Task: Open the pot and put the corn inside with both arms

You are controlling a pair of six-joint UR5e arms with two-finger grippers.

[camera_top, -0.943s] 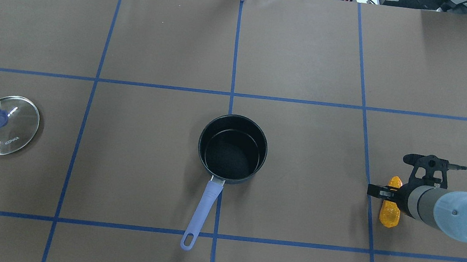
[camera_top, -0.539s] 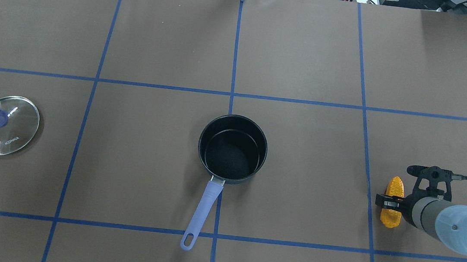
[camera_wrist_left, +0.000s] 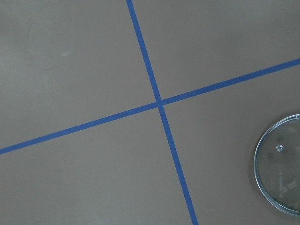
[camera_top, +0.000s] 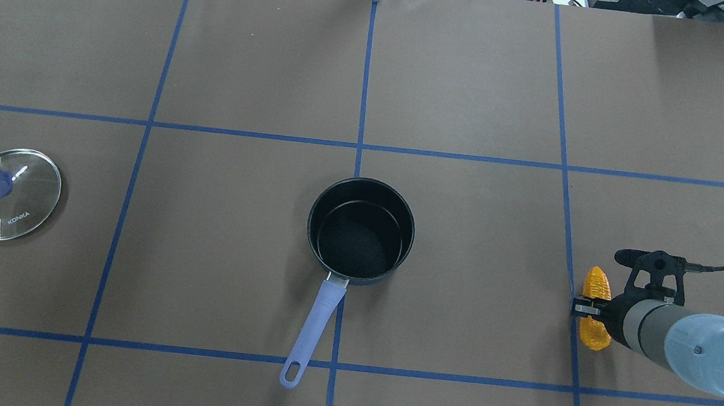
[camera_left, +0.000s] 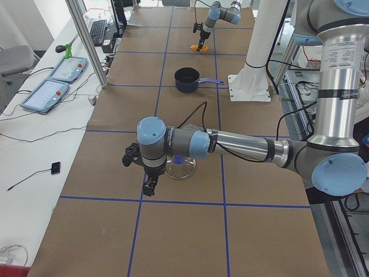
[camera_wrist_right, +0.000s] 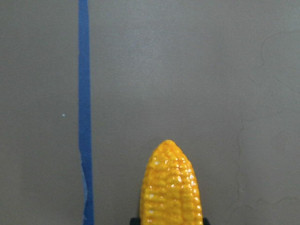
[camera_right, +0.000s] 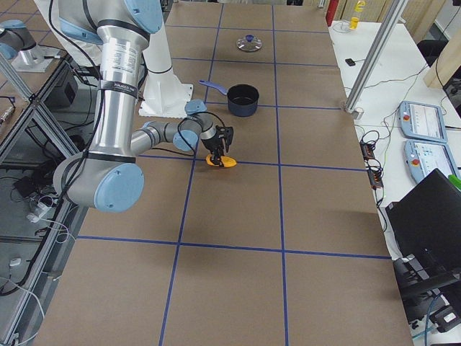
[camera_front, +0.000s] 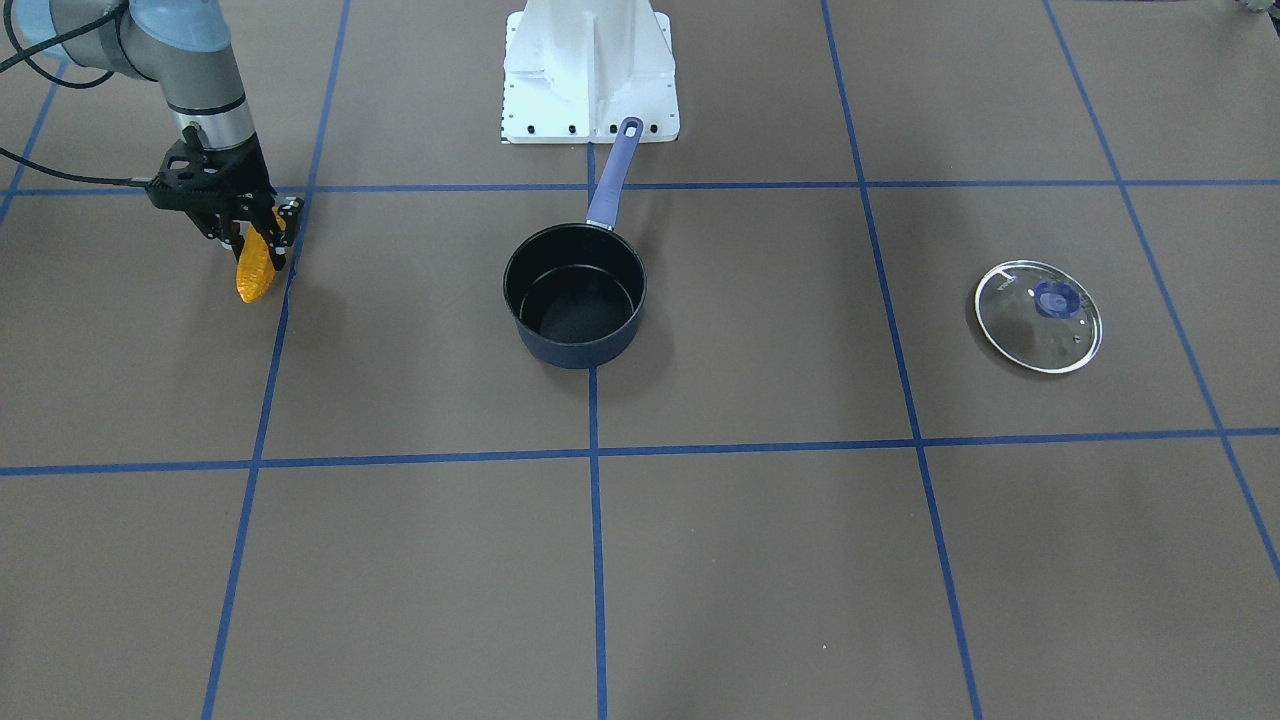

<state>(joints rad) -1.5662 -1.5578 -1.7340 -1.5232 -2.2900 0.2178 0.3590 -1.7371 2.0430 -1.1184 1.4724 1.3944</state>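
Note:
The pot (camera_top: 358, 243) stands open in the middle of the table, its purple-blue handle (camera_top: 316, 319) pointing toward the robot's base; it also shows in the front-facing view (camera_front: 575, 300). My right gripper (camera_top: 593, 310) is shut on the orange-yellow corn (camera_top: 597, 285) at the far right, well apart from the pot. In the front-facing view the right gripper (camera_front: 255, 245) holds the corn (camera_front: 254, 275) level, close to the table. The corn fills the lower right wrist view (camera_wrist_right: 171, 187). My left gripper (camera_left: 149, 184) shows only in the exterior left view, beside the lid; I cannot tell whether it is open or shut.
The round glass lid (camera_top: 9, 194) with its blue knob lies flat at the far left, also in the front-facing view (camera_front: 1038, 316) and at the edge of the left wrist view (camera_wrist_left: 281, 173). The white base plate (camera_front: 590, 70) sits behind the pot handle. Blue tape lines cross the brown table.
My right gripper has shifted a little to the left, toward the pot, and has closed on the corn. The pot and lid have not moved.

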